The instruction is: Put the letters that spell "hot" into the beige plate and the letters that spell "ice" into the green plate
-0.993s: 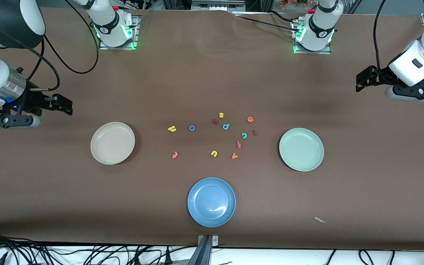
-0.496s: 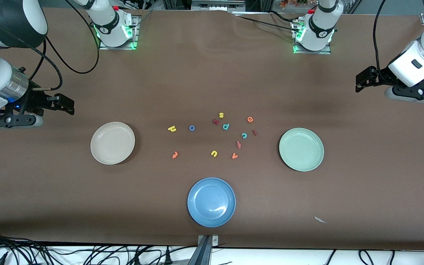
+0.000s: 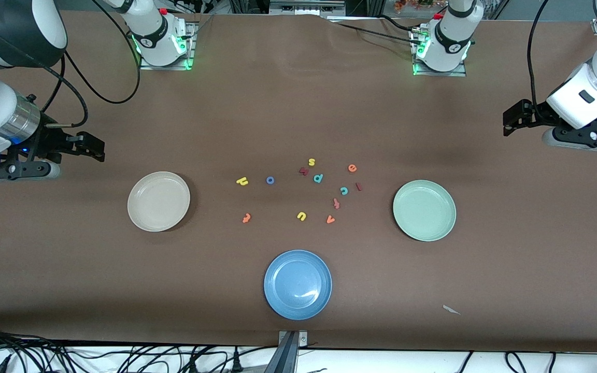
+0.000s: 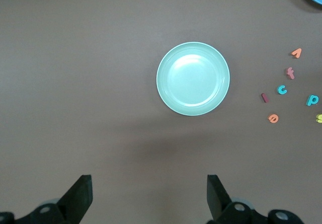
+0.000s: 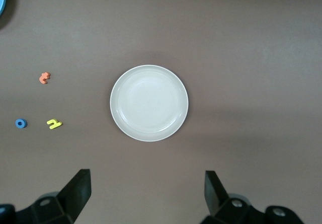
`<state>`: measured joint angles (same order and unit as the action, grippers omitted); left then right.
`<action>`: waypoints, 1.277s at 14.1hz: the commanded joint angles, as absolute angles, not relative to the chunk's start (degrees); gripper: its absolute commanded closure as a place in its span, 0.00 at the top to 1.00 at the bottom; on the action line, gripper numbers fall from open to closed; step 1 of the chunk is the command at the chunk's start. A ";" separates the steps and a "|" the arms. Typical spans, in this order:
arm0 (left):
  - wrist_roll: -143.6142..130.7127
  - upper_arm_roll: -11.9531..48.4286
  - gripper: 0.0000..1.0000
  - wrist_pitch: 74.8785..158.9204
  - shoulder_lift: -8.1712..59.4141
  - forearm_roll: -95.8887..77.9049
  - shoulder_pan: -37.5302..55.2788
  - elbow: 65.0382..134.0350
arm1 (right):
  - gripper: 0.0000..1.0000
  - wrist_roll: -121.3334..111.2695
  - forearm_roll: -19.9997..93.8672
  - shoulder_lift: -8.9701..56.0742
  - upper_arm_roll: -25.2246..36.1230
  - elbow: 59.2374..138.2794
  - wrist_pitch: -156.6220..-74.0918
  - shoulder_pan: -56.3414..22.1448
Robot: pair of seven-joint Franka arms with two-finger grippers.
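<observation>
Between beige plate [image 3: 158, 201] at nine o'clock and green plate [image 3: 424, 210] at three, scattered foam letters [image 3: 303, 190], left gripper [image 3: 509, 118] and right gripper [image 3: 94, 148] over bare table [image 3: 298, 103], jaws wide open, empty.

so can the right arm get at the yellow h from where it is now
Probably yes. The right gripper hangs open over bare table at the right arm's end, holding nothing. The yellow h lies flat with clear space around it, the blue o beside it but apart. Only the low beige plate lies near the path.

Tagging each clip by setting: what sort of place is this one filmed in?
Most likely a robotics lab bench: two arms bolted to a brown-covered table, cables trailing along its edge, and only test props laid out, three plates and small foam letters.
</observation>
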<state>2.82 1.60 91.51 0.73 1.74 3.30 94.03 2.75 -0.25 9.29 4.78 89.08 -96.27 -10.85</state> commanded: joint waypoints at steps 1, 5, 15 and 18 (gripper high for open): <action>2.64 1.67 1.00 90.53 1.93 3.60 3.69 91.85 | 1.00 3.78 -0.88 8.96 4.83 89.21 -96.59 -11.07; 2.55 1.58 1.00 90.79 2.64 3.25 2.99 91.06 | 1.00 3.78 -0.88 8.96 4.83 89.21 -96.59 -11.07; 2.46 1.67 1.00 90.70 2.90 3.16 3.51 90.79 | 1.00 3.78 -0.88 8.96 4.83 89.21 -96.50 -11.07; 2.29 1.67 1.00 90.70 2.90 2.99 3.60 90.79 | 1.00 3.78 -0.88 8.96 4.92 89.21 -96.59 -11.07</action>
<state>2.69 1.58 91.56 1.99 1.74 3.20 92.69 2.77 -0.25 9.29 4.78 89.08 -96.27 -10.85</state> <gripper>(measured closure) 0.000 0.000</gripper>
